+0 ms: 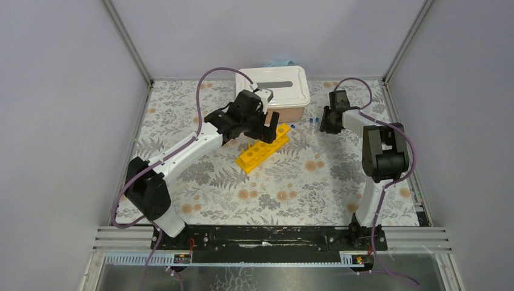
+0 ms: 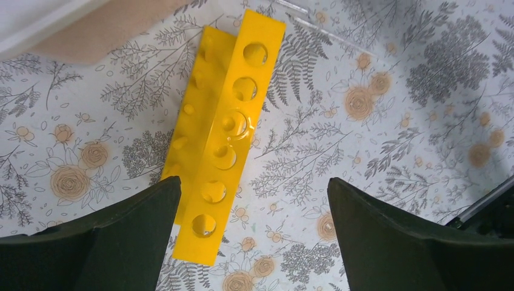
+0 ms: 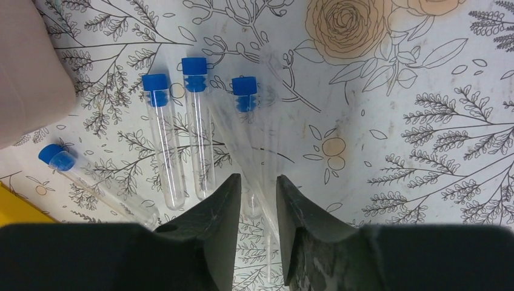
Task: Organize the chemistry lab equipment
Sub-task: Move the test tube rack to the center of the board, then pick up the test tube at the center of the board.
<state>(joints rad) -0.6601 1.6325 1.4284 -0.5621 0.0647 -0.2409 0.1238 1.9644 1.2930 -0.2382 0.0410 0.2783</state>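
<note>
The left gripper (image 2: 254, 242) hangs above the yellow rack (image 2: 230, 133) on the table (image 2: 424, 91). Its fingers (image 2: 121, 248) are spread wide, with the rack's near end lying between them. The right gripper (image 3: 259, 182) has its fingers (image 3: 221, 224) close together on either side of one blue-capped tube (image 3: 245, 97); I cannot tell whether they pinch it. Three more tubes (image 3: 163, 139) lie just beside it.

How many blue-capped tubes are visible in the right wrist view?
4: one tube left, by the rack; two side by side; one between the right tool's tips. More may be hidden.
</note>
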